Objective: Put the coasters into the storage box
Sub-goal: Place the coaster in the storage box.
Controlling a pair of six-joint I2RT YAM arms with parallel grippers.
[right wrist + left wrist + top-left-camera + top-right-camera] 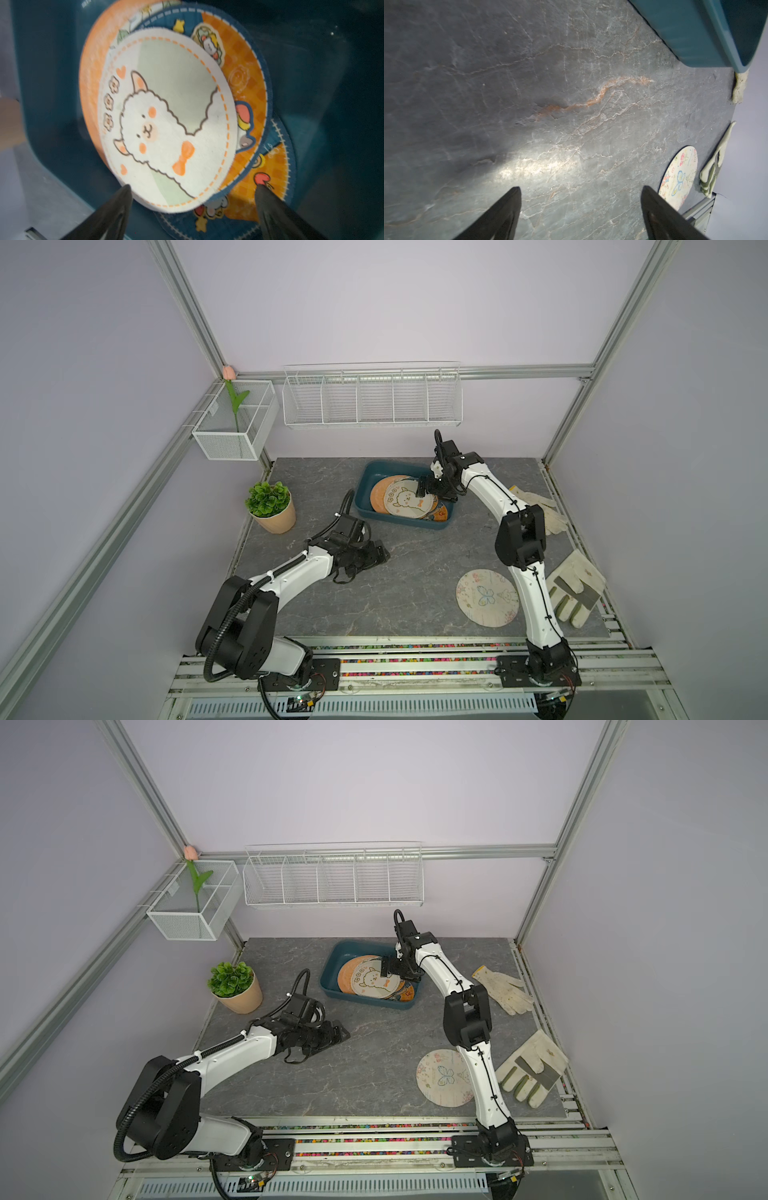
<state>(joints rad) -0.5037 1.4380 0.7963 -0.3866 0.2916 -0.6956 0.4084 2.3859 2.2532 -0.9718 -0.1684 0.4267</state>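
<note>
Right gripper (193,186) hangs spread over the storage box (360,489) at upper centre of both top views, pinching nothing, with the alpaca coaster (166,124) lying loose on the stack inside; left gripper (580,188) is also spread and empty over the table (488,83). Best to lift straight up clear of the rim so no tip drags the top disc, then go for the butterfly coaster (484,597), lower right. The right arm (536,605) covers part of it, and the lower coasters in the box overlap and can't be counted.

both jaws wide apart, right arm (486,486) outstretched
</note>
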